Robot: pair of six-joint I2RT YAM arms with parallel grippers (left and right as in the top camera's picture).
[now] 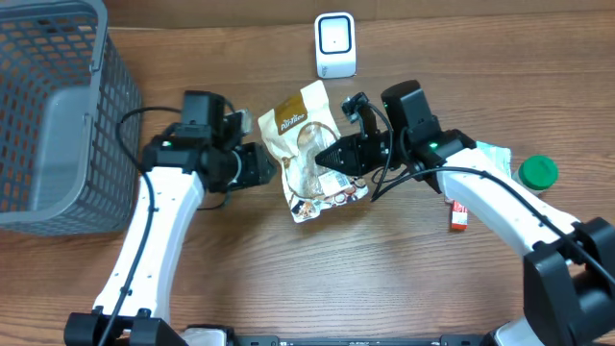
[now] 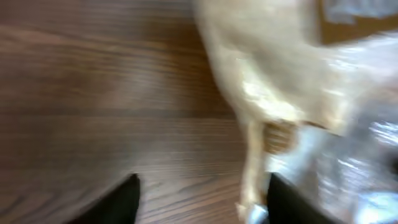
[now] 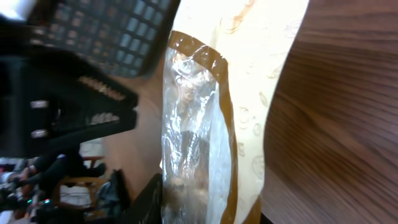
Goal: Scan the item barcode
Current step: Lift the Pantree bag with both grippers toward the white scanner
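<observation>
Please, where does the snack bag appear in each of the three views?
Overhead: snack bag at the centre of the picture.
Left wrist: snack bag at upper right, blurred.
Right wrist: snack bag at centre, running top to bottom.
Shared landmark: the wooden table behind it.

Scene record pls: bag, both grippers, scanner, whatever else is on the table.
snack bag: table centre, between the grippers
left gripper: jaws open, at bag's left edge
right gripper: over bag's right side; grip unclear
scanner: above bag in overhead view, apart
basket: far left
green-lidded bottle: far right
</observation>
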